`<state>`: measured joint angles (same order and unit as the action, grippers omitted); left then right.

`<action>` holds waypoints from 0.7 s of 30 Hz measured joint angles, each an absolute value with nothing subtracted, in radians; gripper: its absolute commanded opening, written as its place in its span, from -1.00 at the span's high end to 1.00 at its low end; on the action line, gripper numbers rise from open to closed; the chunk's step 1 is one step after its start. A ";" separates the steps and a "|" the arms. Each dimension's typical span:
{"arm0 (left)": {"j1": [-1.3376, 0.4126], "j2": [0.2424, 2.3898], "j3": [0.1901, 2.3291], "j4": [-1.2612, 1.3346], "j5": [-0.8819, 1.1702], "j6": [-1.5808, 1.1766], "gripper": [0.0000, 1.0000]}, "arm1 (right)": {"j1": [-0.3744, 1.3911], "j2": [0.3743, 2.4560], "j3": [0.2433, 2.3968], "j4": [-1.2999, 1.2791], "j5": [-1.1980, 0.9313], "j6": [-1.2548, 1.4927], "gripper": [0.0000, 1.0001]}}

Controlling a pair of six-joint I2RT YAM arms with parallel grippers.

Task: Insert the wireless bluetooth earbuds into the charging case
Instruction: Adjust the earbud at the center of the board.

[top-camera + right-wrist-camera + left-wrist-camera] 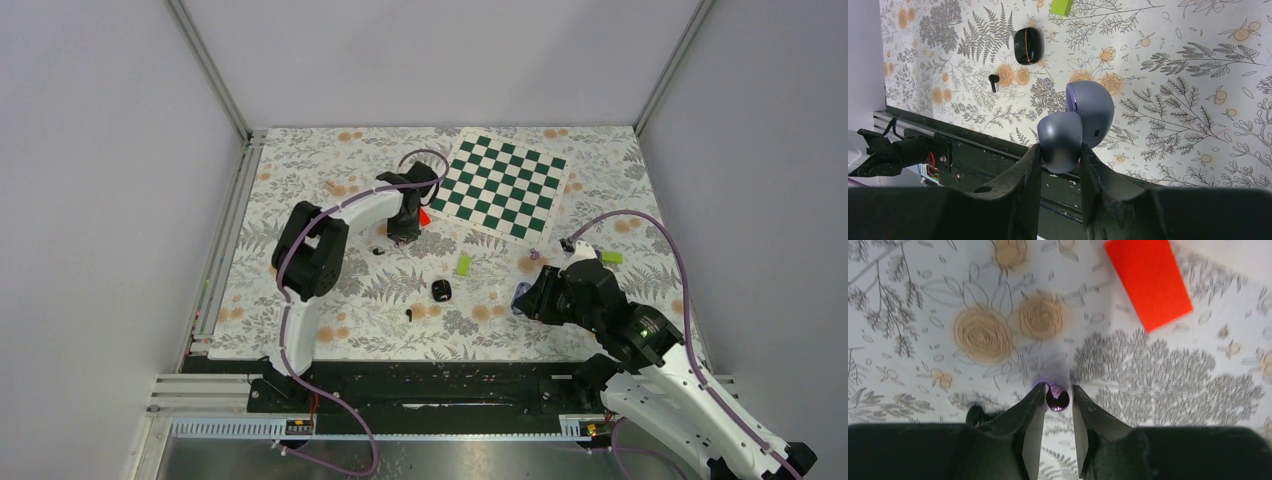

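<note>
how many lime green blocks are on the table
2. One lime-green block lies mid-mat, just beyond the black case; the other sits beside the right arm. More could hide under the arms.

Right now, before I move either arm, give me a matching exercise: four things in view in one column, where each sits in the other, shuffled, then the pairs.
Things:
1. red block
2. black case
3. grey-lilac rounded case
4. small dark nub

Places:
A. between the left gripper jaws, at their tips
B. closed, on the cloth near a stemmed black earbud
C. open, clamped in the right gripper jaws
D. on the cloth beside the chessboard edge

Pairs: 1-D, 2-B, 3-C, 4-A
</note>
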<state>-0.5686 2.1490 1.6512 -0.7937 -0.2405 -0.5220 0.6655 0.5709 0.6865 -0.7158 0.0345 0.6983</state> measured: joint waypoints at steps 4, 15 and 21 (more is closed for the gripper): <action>-0.606 2.099 1.593 -0.801 -0.236 -0.486 0.05 | 0.665 0.588 0.679 -0.696 0.032 0.701 1.00; -0.644 1.864 1.401 -0.773 -0.036 -0.555 -0.11 | 0.665 0.612 0.664 -0.660 0.008 0.708 1.00; -0.579 1.731 1.324 -0.684 0.016 -0.640 0.10 | 0.665 0.593 0.657 -0.660 0.007 0.713 1.00</action>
<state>-0.5789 1.7309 1.3239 -0.6842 0.0162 -0.6395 0.6655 0.5934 0.6575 -0.6601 0.0067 0.7132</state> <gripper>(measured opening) 0.488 0.351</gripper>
